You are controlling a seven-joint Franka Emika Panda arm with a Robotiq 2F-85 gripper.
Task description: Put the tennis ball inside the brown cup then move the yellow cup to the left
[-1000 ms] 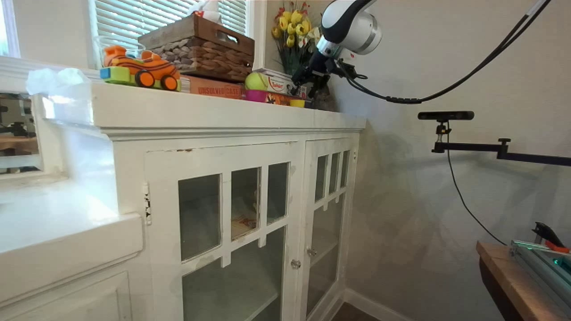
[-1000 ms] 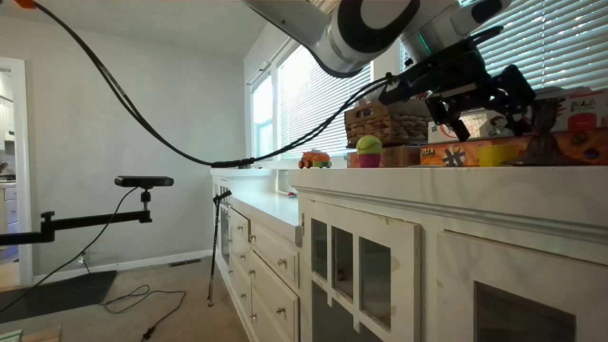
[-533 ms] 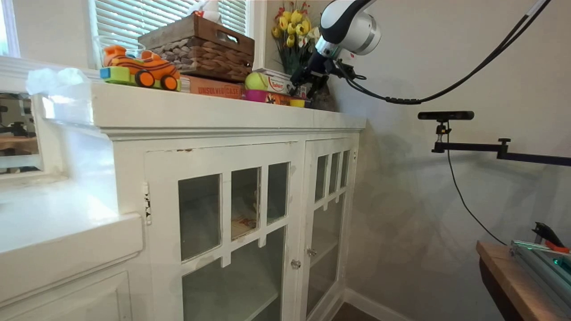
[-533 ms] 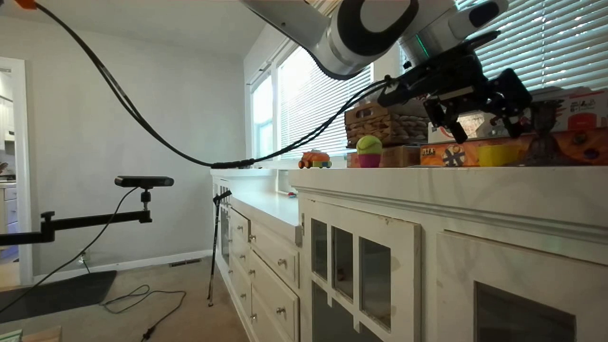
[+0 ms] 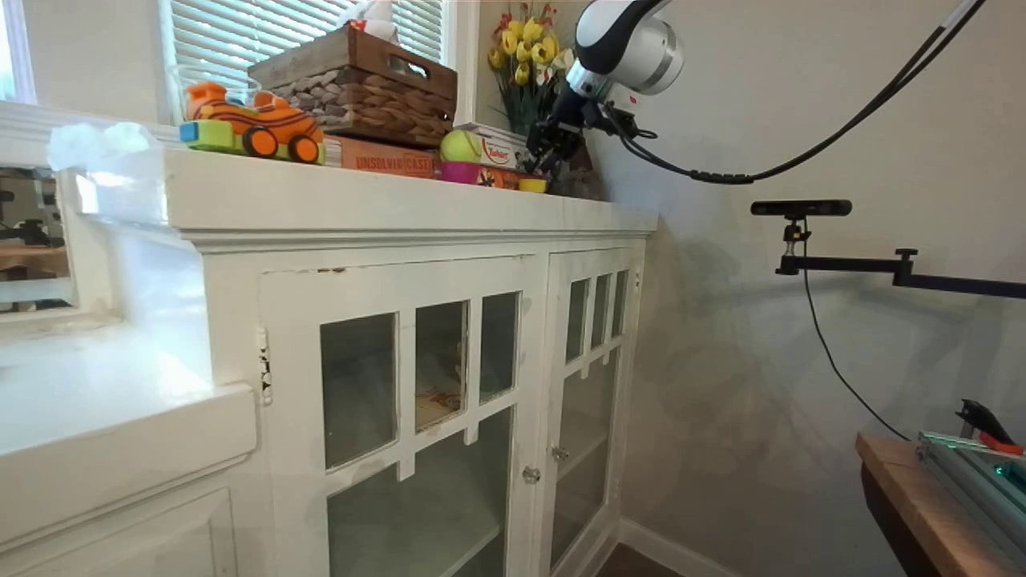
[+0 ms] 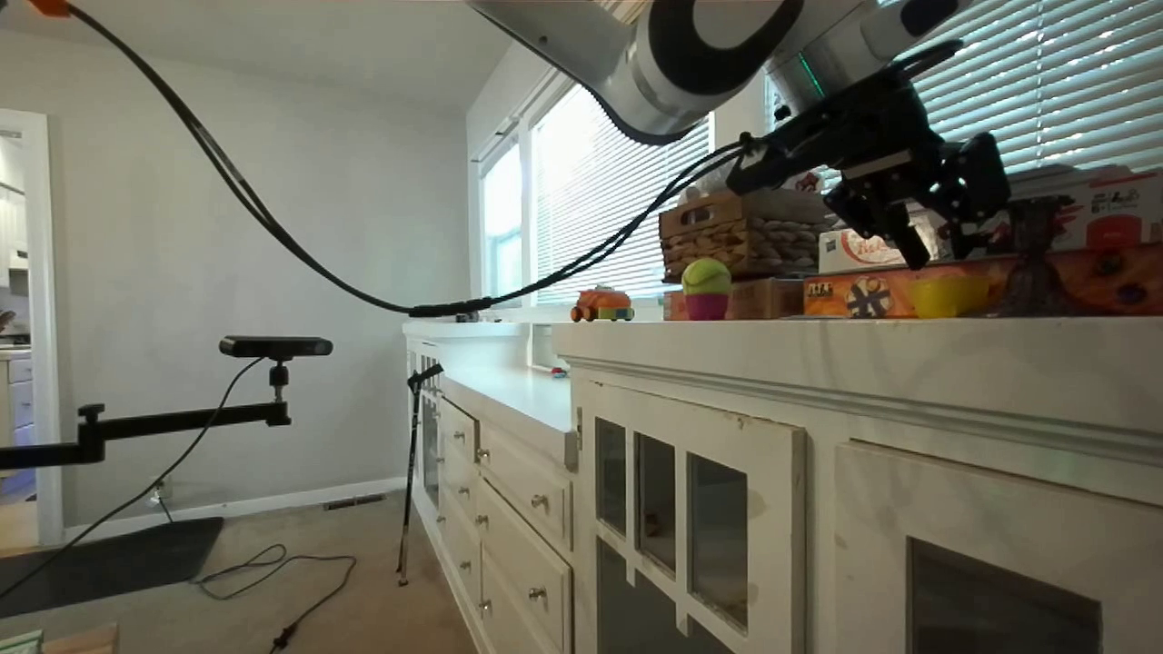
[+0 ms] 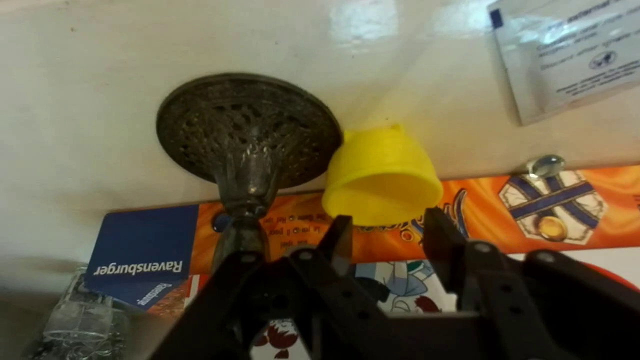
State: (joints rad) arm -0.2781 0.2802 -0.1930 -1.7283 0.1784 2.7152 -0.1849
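My gripper: jaws parted, near the yellow cup
Tennis ball: sits in my magenta cup
Brown box: reads "UNSOLVED CASE"
Orange-and-blue box: "Ravensburger", upside down to me

Daylight enters thru blinds w/ glare on cabinet top, wrist pic's blurry-ish.

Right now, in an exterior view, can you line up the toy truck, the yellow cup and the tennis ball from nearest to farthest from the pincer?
1. Yellow cup: just below the pincer.
2. Tennis ball: left of the yellow cup in the picture, sitting at the pink cup's mouth.
3. Toy truck: farther left again, beyond the ball.
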